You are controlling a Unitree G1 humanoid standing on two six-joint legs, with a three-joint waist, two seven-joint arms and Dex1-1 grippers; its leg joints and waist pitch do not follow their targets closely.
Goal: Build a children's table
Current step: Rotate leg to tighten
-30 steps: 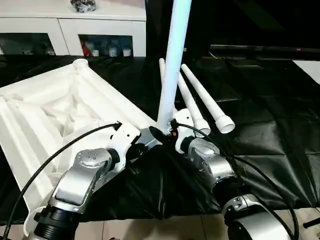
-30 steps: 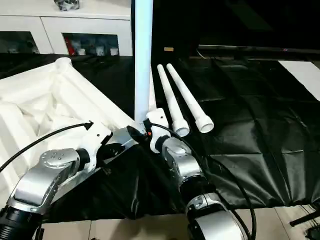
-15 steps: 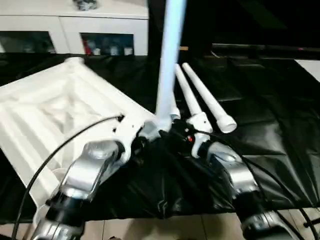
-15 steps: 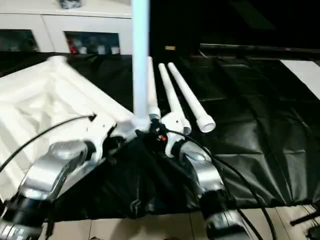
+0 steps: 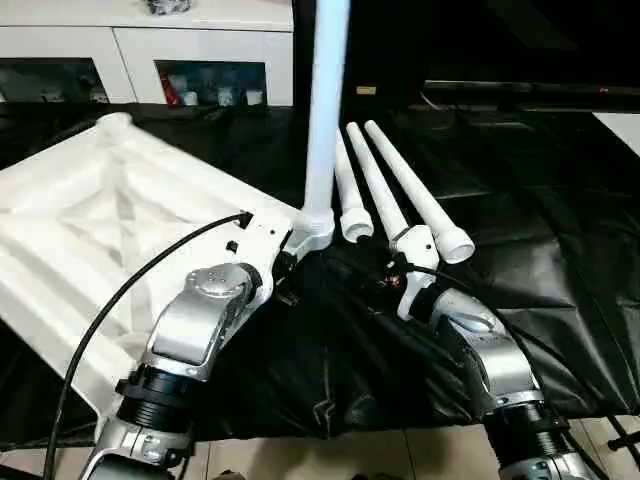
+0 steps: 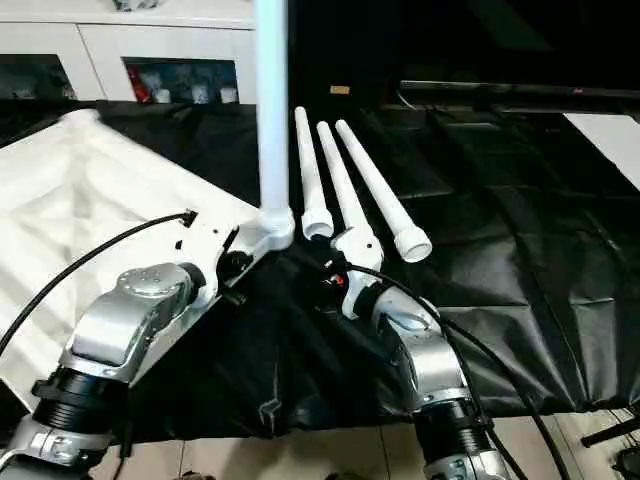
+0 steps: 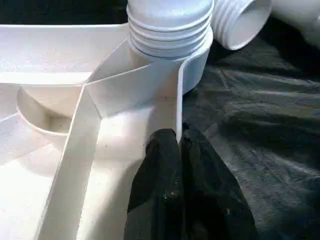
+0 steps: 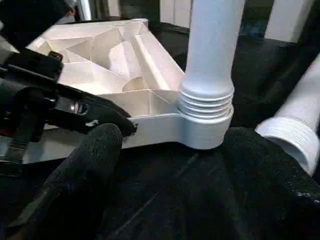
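The children's table top [image 5: 110, 215] lies upside down on the left, ribbed underside up. One white leg [image 5: 325, 100] stands upright, screwed into the right corner socket [image 5: 312, 232]. My left gripper [image 7: 179, 145] is shut on the thin rim wall of the top just beside that socket. My right gripper [image 5: 385, 272] is open and holds nothing, a short way right of the socket; one of its black fingers [image 8: 95, 150] shows in the right wrist view, apart from the leg [image 8: 207, 75]. Three loose legs [image 5: 375, 180] lie side by side behind it.
A crumpled black cloth [image 5: 540, 250] covers the work surface; its front edge and the floor [image 5: 380, 450] are near my arms. A white cabinet with glass doors [image 5: 150, 60] stands at the back left. A dark bar [image 5: 530, 90] runs along the back right.
My right gripper has drawn back from the base of the upright leg toward the near right. The leg stays standing in its socket. The head camera has shifted.
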